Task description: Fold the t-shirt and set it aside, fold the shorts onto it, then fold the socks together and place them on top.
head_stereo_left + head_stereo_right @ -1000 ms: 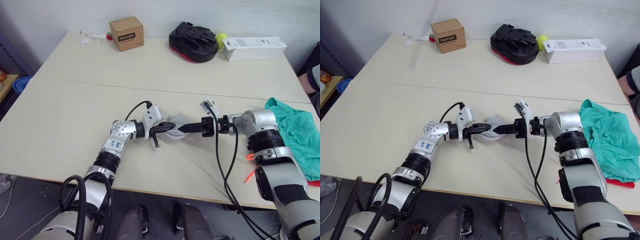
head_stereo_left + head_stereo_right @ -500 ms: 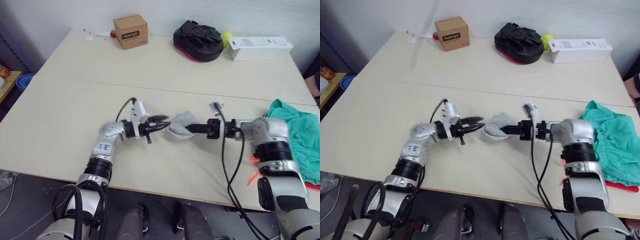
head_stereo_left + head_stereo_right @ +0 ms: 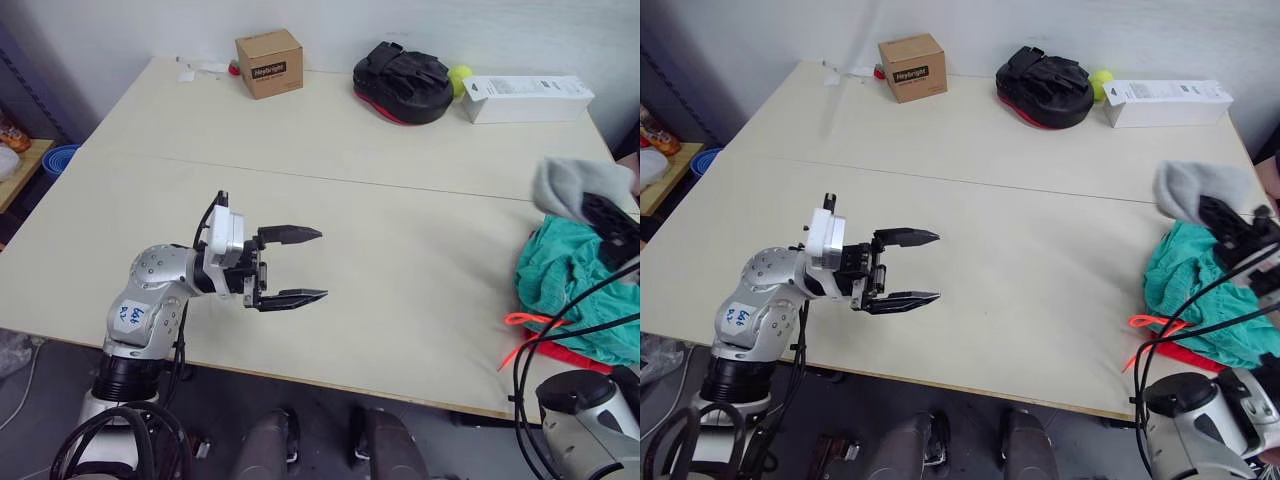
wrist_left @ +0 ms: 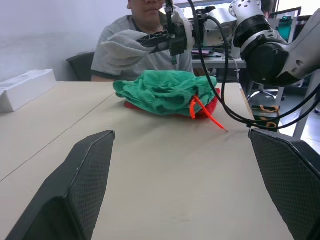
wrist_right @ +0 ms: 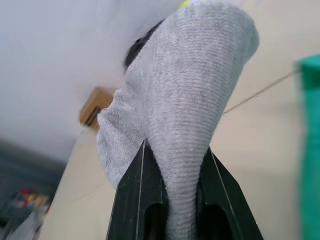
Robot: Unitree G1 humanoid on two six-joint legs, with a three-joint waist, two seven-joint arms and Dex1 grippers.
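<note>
The right gripper (image 5: 170,220) is raised above the table's (image 3: 400,260) right edge, its fingers clamped on the grey socks (image 3: 565,187), which bulge past the fingertips as one bundle. The right wrist view shows the knit squeezed between the two black fingers. Beneath lie the shorts (image 3: 570,290), crumpled, orange drawstring trailing toward the table's front edge. The left wrist view shows a red t-shirt (image 4: 207,106) under them, and a person (image 4: 145,30) seated beyond; how neatly the shirt is folded is hard to say. The left gripper (image 3: 297,264) hovers over the front left of the table, fingers spread wide, holding nothing.
</note>
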